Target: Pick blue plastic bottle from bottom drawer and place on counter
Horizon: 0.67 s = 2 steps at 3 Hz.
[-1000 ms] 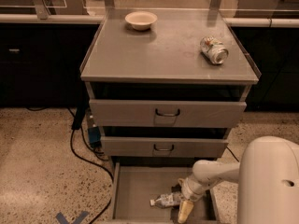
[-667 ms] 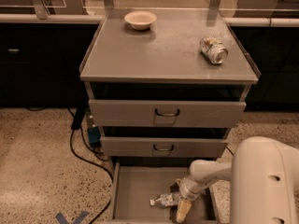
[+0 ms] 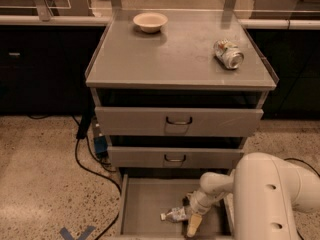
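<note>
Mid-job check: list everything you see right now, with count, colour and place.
blue plastic bottle: one, clear with a white cap, lying on the drawer floor
bottom drawer: one, grey, pulled open near the floor
counter: one, grey, cabinet top
bowl: one, pale, counter back left
crushed can: one, silver, counter right
upper drawers: two, grey with dark handles, above the open one
cable: one, black, floor left of the cabinet
arm: one, white, lower right
arm's gripper: one, inside the bottom drawer at the bottle's right end
</note>
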Each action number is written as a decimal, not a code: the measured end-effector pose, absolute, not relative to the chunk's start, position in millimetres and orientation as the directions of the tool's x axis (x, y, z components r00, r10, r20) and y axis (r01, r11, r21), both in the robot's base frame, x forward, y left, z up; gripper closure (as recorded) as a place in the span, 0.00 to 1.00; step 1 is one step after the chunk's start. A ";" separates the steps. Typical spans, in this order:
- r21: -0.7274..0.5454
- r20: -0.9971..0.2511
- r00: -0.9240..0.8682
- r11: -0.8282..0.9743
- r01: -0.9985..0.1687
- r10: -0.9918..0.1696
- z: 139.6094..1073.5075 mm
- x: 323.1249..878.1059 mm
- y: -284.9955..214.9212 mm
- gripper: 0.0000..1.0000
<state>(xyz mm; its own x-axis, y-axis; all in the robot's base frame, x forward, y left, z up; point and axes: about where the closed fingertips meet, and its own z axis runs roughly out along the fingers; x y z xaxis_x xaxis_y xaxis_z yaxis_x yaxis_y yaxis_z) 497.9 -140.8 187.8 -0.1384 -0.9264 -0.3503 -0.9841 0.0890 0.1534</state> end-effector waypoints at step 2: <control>0.121 -0.338 -0.137 0.101 -0.987 -0.931 148.7 504.2 -141.7 0.00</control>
